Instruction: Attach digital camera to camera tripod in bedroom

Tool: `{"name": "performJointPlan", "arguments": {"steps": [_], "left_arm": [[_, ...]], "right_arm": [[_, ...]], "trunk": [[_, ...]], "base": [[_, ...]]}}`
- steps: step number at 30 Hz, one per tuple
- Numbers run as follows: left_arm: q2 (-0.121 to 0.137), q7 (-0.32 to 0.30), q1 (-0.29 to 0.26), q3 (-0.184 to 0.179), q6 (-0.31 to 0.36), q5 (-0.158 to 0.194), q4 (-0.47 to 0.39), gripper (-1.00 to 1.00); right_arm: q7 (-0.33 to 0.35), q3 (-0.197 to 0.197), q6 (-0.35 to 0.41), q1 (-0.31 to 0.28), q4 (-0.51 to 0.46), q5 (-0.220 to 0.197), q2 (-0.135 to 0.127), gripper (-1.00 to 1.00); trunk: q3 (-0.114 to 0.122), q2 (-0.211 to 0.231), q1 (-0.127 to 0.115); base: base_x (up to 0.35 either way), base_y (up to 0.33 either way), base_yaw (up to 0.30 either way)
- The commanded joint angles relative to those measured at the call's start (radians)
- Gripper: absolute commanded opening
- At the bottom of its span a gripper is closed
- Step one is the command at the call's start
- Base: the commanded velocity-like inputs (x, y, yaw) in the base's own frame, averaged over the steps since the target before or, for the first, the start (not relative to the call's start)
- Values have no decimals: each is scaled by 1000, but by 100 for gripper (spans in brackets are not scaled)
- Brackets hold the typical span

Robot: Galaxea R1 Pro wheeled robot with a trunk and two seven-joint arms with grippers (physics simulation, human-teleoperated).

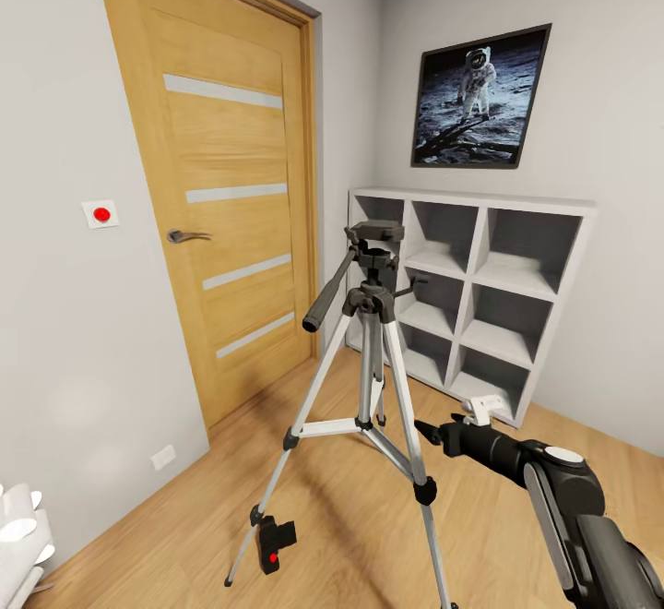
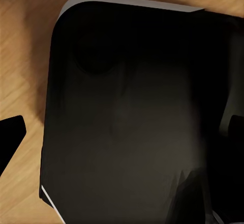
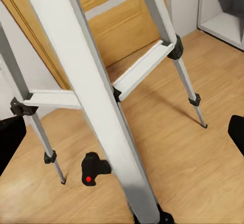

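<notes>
Hazard, as I judge it: my right hand (image 1: 426,431), fingers spread and empty, reaches for the digital camera (image 1: 274,545) on the floor beside the camera tripod (image 1: 373,351), whose near leg blocks it; a bump could topple it; left hand's state unreadable.

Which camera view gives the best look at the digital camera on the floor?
The head view: the digital camera lies on the wood floor beside a foot of the camera tripod, fully visible. The right wrist view also shows it, partly behind a tripod leg.
</notes>
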Motion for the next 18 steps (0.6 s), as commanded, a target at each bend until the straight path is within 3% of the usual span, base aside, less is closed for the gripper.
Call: {"name": "performJointPlan", "arguments": {"steps": [1,6,18], "left_arm": [[0,0,0,3,-1,6,-1,100],[0,0,0,2,-1,6,-1,100],[-1,0,0,2,-1,6,-2,100]], "right_arm": [[-6,20,7,-9,-1,3,10,100],[-26,58,10,-29,-1,2,39,100],[-34,70,10,-39,3,0,48,100]], "trunk": [[-1,0,0],[-1,0,0],[-1,0,0]], "base": [[0,0,0],[0,0,0],[0,0,0]]}}
